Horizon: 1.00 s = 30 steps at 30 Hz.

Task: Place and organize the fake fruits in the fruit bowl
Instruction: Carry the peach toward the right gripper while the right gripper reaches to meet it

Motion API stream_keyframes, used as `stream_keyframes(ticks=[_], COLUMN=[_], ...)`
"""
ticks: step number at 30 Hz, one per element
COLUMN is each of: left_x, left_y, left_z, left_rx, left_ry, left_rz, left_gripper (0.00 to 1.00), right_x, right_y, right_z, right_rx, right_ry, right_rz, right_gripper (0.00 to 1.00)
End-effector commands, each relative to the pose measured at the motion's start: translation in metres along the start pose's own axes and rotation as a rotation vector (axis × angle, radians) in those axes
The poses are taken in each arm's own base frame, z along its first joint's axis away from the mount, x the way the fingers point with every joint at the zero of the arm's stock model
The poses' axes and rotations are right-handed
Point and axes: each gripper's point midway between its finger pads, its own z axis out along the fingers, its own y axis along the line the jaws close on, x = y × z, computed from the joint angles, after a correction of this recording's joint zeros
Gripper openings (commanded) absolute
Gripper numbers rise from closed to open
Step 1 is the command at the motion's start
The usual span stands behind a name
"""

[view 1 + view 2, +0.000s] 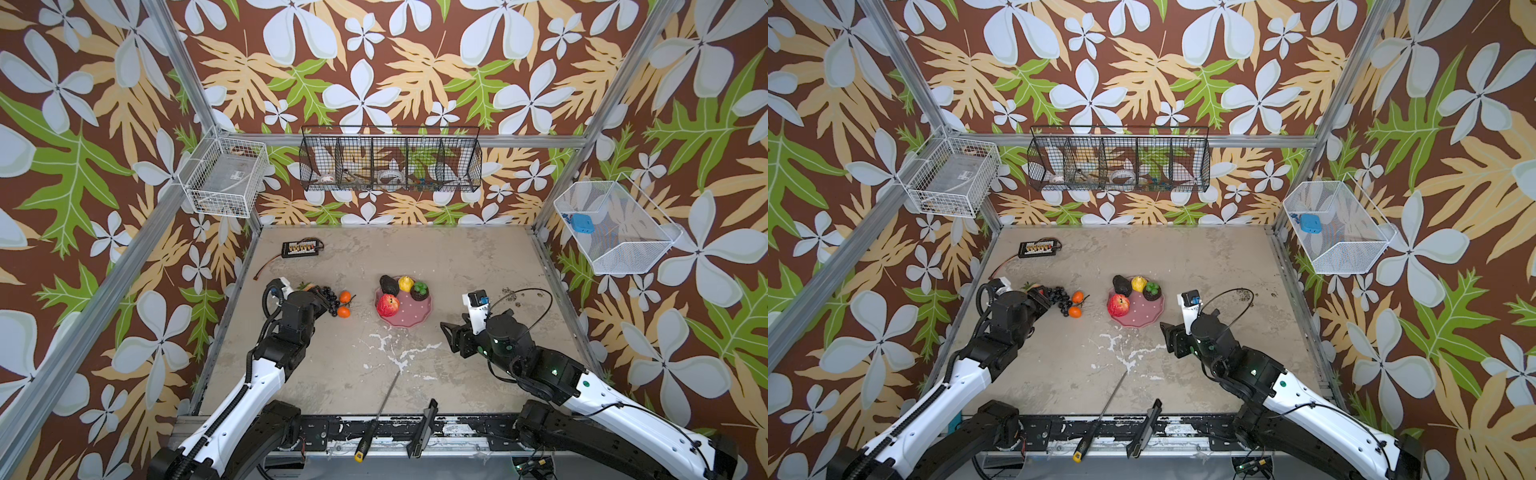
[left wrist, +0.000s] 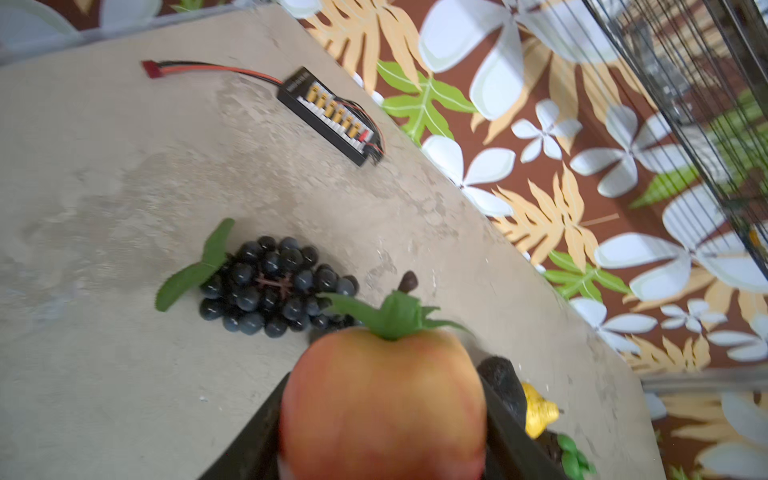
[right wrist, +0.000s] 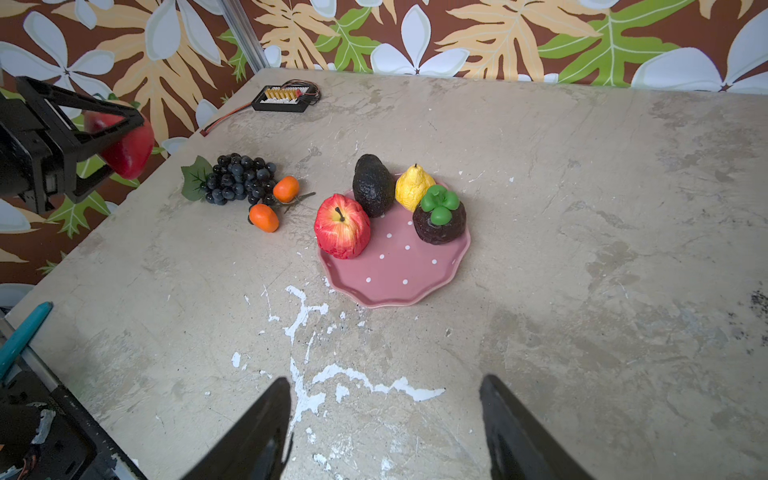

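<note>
The pink polka-dot fruit bowl (image 1: 409, 321) (image 3: 395, 274) holds a red apple (image 1: 387, 305), a dark avocado (image 1: 389, 284), a yellow lemon (image 1: 406, 283) and a brown-green piece (image 1: 419, 291). Left of it on the table lie the dark grape bunch (image 1: 330, 297) (image 2: 274, 286) and two oranges (image 1: 345, 296) (image 1: 343, 311). Just left of the grapes and above the table, my left gripper (image 1: 314, 296) (image 2: 382, 436) is shut on a red strawberry (image 2: 382, 399) (image 3: 129, 149) with a green leafy cap. My right gripper (image 1: 448, 336) (image 3: 385, 379) is open and empty, high over bare table right of the bowl's front.
A black connector board (image 1: 302, 248) with wires lies at the back left. A screwdriver (image 1: 378, 415) and a black tool (image 1: 424, 428) lie at the front edge. Wire baskets (image 1: 390, 164) hang on the walls. A black cable loop (image 1: 534, 291) arches at the right.
</note>
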Motion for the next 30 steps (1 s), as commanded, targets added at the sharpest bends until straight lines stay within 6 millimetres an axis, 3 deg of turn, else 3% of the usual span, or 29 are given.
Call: stream_keyframes(ticks=[1,3,9,13,20,30], left_x=[0.026,0.046,0.097,0.126,0.162,0.195], left_y=[-0.049,-0.073,-0.121,-0.143,-0.155,-0.161], left_z=[-0.006,-0.013,-0.035,-0.051,-0.070,-0.091], left_rx=[0.179,0.258,0.466,0.587,0.732,0.864], left_ry=[0.085,0.127,0.202,0.226,0.210,0.195], left_rz=[0.174,0.262,0.387,0.476,0.583,0.702], left_gripper=[0.49,0.49,0.49,0.49,0.49,0.49], right_x=[-0.003,-0.004,-0.006,-0.010,-0.013,-0.005], right_y=[-0.001,0.001,0.007,0.014,0.029,0.060], right_z=[-0.003,-0.006,-0.008,-0.010,-0.013,-0.008], right_rx=[0.010,-0.003,-0.036,-0.066,-0.135,-0.291], right_ry=[0.001,0.005,0.015,0.024,0.053,0.124], right_rz=[0.003,0.004,0.016,0.024,0.013,0.030], right_gripper=[0.72,0.72,0.72,0.71,0.66,0.45])
